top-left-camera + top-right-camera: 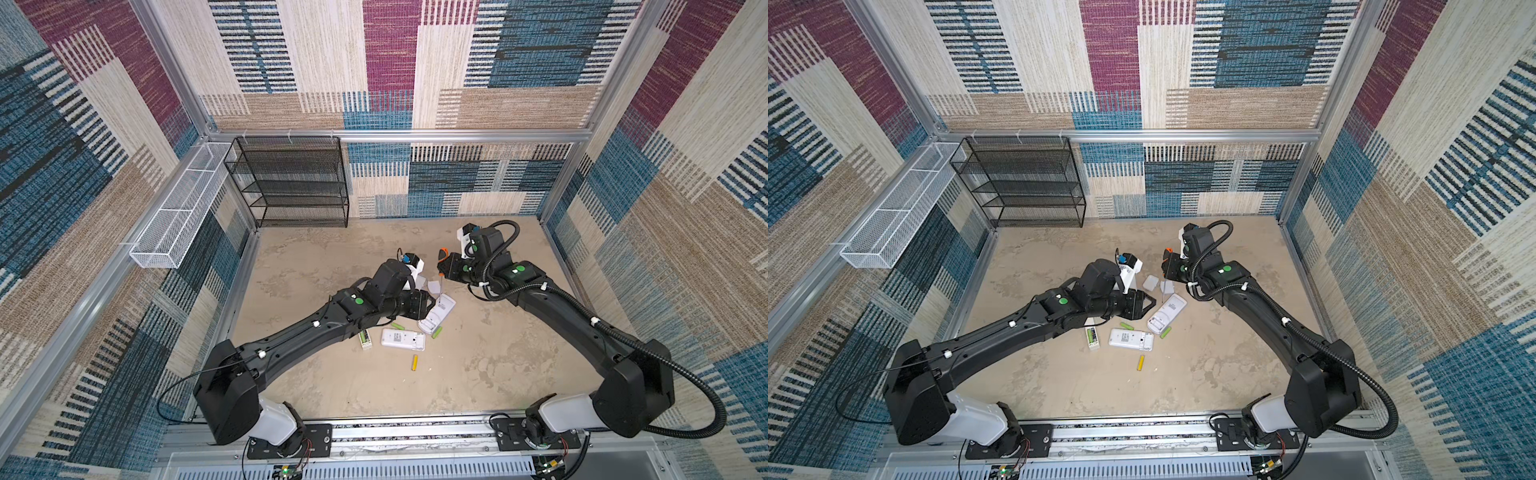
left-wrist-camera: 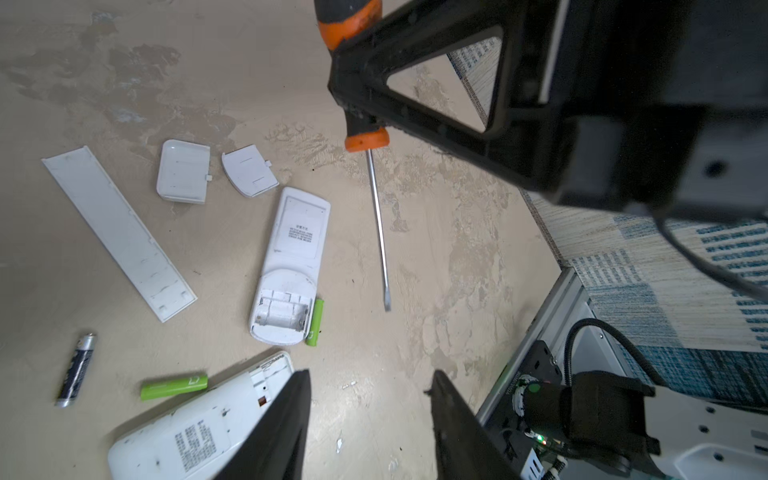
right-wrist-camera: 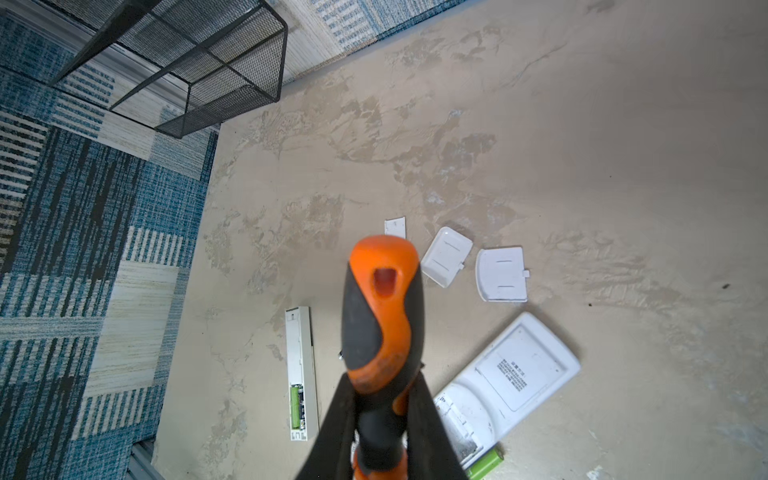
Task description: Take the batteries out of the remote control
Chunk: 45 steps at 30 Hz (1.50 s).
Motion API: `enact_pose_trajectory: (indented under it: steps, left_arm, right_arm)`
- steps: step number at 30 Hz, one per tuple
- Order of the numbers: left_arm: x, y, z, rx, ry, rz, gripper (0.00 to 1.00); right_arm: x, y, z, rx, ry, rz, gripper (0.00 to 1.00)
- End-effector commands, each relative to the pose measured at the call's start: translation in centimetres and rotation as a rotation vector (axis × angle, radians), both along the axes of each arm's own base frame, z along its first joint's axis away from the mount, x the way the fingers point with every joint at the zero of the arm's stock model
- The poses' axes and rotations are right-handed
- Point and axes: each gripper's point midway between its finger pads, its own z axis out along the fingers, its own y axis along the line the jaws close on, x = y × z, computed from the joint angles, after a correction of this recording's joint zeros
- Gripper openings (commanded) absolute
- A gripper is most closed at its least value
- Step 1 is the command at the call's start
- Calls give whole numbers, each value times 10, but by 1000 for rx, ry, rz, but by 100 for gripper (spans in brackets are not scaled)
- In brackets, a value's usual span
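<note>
**Top views.** The left claw [image 1: 430, 305] hangs with its jaws apart and empty, just beside the tilted remote [image 1: 437, 313]. The right claw [image 1: 441, 266] is clamped on the screwdriver [image 1: 444, 252]. On the table [image 1: 498, 353] lie a flat remote [image 1: 403, 339], a slim remote [image 1: 365, 338], a green battery [image 1: 398, 326], a second green battery [image 1: 436, 332] and a yellow battery [image 1: 414, 363].

**Left wrist view.** The left claw's fingers [image 2: 286, 424] stand apart over bare table. The tilted remote's compartment is empty, and the second green battery [image 2: 314, 322] touches its side. A black battery [image 2: 77, 370] lies loose, well apart from that remote. Three white covers [image 2: 183, 170] lie detached.

**Right wrist view.** The right claw [image 3: 382, 376] grips the screwdriver's handle. The slim remote [image 3: 301, 332] holds one green cell [image 3: 295, 405] in its compartment.
</note>
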Motion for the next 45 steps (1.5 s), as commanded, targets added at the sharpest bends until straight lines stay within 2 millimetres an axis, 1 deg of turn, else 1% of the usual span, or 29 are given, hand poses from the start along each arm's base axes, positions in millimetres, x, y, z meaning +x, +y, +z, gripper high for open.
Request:
enact_pose_trajectory:
  steps: [1,7,12,14,15,17,19,20,21,22,23,24,25,26,28,30,32,33,35,37,39,45]
  left_arm:
    - [14,-11,9,-49,-34,35,50]
    - [20,-25,6,-58,-34,11,46]
    - [22,-32,-6,-45,-5,6,45]
    - [23,-33,-8,-44,0,6,41]
    - [23,-33,-9,-44,0,6,37]
    - [23,-33,-7,-45,-6,5,25]
    - [23,-32,-6,-46,-17,1,7]
    - [23,-32,-3,-47,-26,-2,0]
    - [22,-31,-3,-45,-33,-5,0]
    - [21,-29,-1,-44,-43,-11,0]
    - [20,-28,2,-43,-53,-20,0]
    - [18,-26,3,-41,-63,-31,0]
    - [15,-25,7,-42,-78,-49,0]
    - [12,-23,9,-41,-91,-70,0]
    - [5,-16,15,-43,-117,-100,0]
    - [0,-9,21,-53,-136,-124,0]
    - [-6,-1,27,-78,-150,-151,0]
    - [-8,2,29,-86,-154,-158,0]
    - [-11,9,34,-100,-166,-166,0]
    - [-16,12,39,-115,-177,-190,0]
    - [-19,13,43,-129,-180,-212,0]
    - [-25,11,47,-163,-167,-251,0]
  right_arm:
    - [-4,10,9,49,2,11,0]
    - [-11,12,8,59,10,23,0]
    - [-12,13,10,70,12,29,0]
    - [-13,13,11,68,11,30,0]
    - [-13,13,11,68,12,30,0]
    - [-14,13,11,68,11,31,0]
    - [-14,12,12,70,9,31,0]
    - [-14,13,13,73,8,33,0]
    - [-14,12,12,71,6,34,4]
    - [-14,13,15,71,-7,42,14]
    - [-14,14,19,71,-27,54,30]
    - [-14,13,25,68,-52,65,43]
    - [-13,12,32,60,-86,78,53]
    - [-12,10,43,58,-125,92,59]
    - [-12,5,62,70,-187,120,65]
    - [-16,0,79,126,-233,160,69]
    - [-22,-1,88,196,-243,223,71]
    - [-23,0,90,219,-234,251,71]
    - [-30,12,90,262,-203,337,71]
    - [-37,24,89,323,-159,419,69]
    - [-43,32,90,373,-140,468,67]
    - [-55,41,99,395,-177,524,67]
